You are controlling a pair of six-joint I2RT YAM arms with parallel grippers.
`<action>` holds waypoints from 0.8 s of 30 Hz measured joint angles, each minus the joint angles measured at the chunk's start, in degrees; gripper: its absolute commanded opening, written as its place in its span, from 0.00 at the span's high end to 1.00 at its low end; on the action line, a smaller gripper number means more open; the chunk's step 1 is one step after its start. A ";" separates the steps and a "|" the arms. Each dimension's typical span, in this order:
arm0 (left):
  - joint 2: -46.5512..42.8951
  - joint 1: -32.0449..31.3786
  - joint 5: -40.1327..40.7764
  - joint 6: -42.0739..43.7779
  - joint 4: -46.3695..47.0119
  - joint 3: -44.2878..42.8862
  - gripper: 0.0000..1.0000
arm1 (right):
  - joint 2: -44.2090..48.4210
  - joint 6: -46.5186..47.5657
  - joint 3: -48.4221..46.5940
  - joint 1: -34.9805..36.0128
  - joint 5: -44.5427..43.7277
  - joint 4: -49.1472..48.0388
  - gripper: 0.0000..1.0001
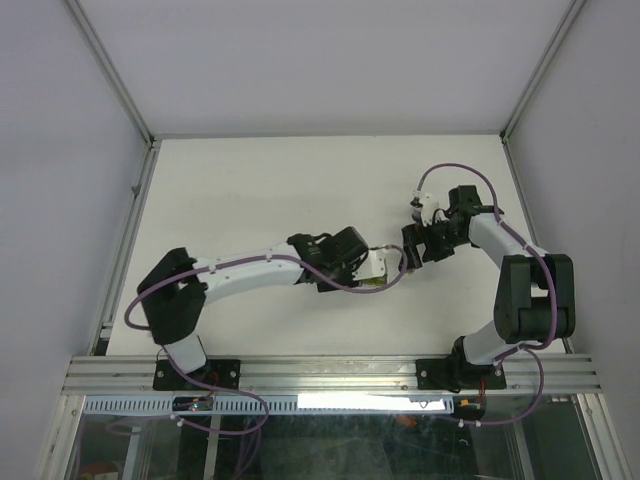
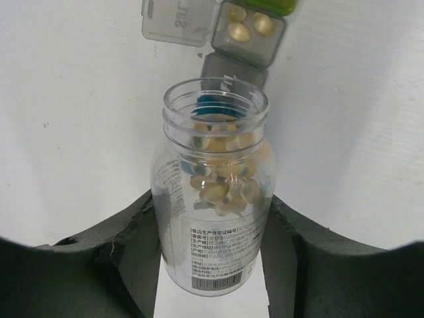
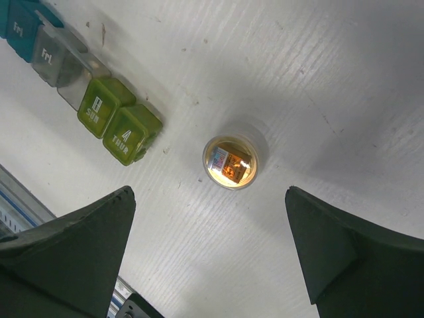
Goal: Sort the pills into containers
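My left gripper [image 2: 212, 199] is shut on a clear labelled bottle [image 2: 215, 258]. The bottle lies tilted with its open mouth toward the containers [image 2: 248, 40], and pale yellow pills [image 2: 218, 179] sit inside it. One grey compartment stands open with yellow pills [image 2: 240, 31] in it, its lid [image 2: 175, 20] flipped to the left. In the right wrist view the containers [image 3: 106, 106] run teal, grey and olive-green along the upper left. My right gripper [image 3: 209, 192] hangs open before a small amber bottle on the table. From above, both grippers [image 1: 385, 268] [image 1: 415, 245] meet near the table's middle.
A small amber bottle [image 3: 231, 163] stands upright and uncapped on the table just beyond my right gripper's fingertips, to the right of the green compartments. A metal rail [image 1: 330, 372] runs along the near table edge. White walls enclose the table [image 1: 250, 190].
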State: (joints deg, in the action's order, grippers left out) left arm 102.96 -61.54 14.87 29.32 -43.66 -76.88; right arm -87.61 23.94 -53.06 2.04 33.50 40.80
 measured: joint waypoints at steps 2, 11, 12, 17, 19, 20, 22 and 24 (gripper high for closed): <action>-6.05 -0.02 -1.99 -0.74 6.49 6.62 1.00 | 0.39 0.17 0.00 -0.04 0.33 0.02 0.01; -35.41 -1.53 -21.49 -14.67 55.49 39.04 1.00 | 9.97 5.38 0.04 -1.33 7.76 1.18 0.00; -36.24 -1.53 -23.69 -16.48 59.71 41.38 1.00 | 12.44 6.51 0.15 -1.60 9.53 1.31 0.00; -39.76 -1.53 -32.57 -24.59 78.58 55.87 1.00 | 29.00 13.51 2.19 -1.97 20.76 -1.51 0.01; -41.07 -1.53 -33.66 -26.08 80.35 58.55 1.00 | 34.58 16.59 4.59 -1.97 24.17 -4.85 0.01; -41.79 -1.53 -34.01 -26.73 80.96 59.36 1.00 | 36.70 18.60 5.88 -1.97 25.81 -6.14 0.01; -42.60 -1.53 -34.53 -27.54 82.44 60.15 1.00 | 37.27 25.73 6.62 -1.95 28.33 -5.86 0.02; -42.56 -1.51 -34.62 -28.37 83.78 60.57 1.00 | 33.51 35.52 5.75 -1.92 29.40 -2.05 0.08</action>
State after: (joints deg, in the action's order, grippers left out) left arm 60.40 -63.05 -19.75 0.95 40.12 -16.32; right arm -54.11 59.46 -47.31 0.12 62.89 38.74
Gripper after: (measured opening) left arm 0.519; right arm 0.989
